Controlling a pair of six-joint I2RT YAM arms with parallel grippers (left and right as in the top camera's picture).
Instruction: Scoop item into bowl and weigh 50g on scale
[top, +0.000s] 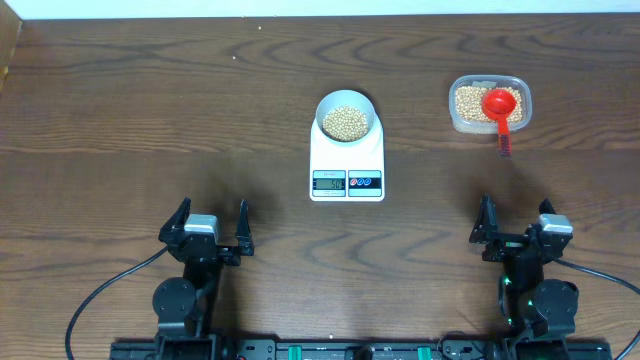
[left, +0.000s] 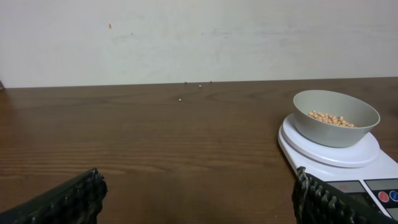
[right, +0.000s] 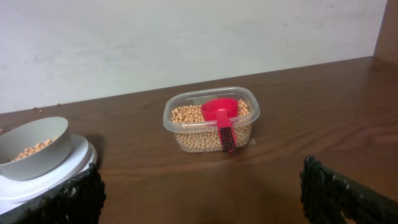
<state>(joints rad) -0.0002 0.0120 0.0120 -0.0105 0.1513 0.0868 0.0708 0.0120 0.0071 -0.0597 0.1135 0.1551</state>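
The pale bowl (top: 346, 113) stands on the white scale (top: 347, 160) at the table's middle, with tan beans (top: 346, 122) inside it. The bowl (left: 336, 117) and scale (left: 336, 155) also show at the right of the left wrist view, and bowl (right: 31, 148) at the left of the right wrist view. A clear tub (top: 489, 103) of beans holds a red scoop (top: 500, 108) at the back right; tub (right: 211, 121) and scoop (right: 221, 115) face the right wrist. My left gripper (top: 211, 225) and right gripper (top: 516, 225) hover open near the front edge, empty.
A few stray beans (left: 189, 90) lie on the wood far behind the scale. The scoop's dark-tipped handle (top: 504, 142) sticks out over the tub's near rim. A pale wall closes the table's far side.
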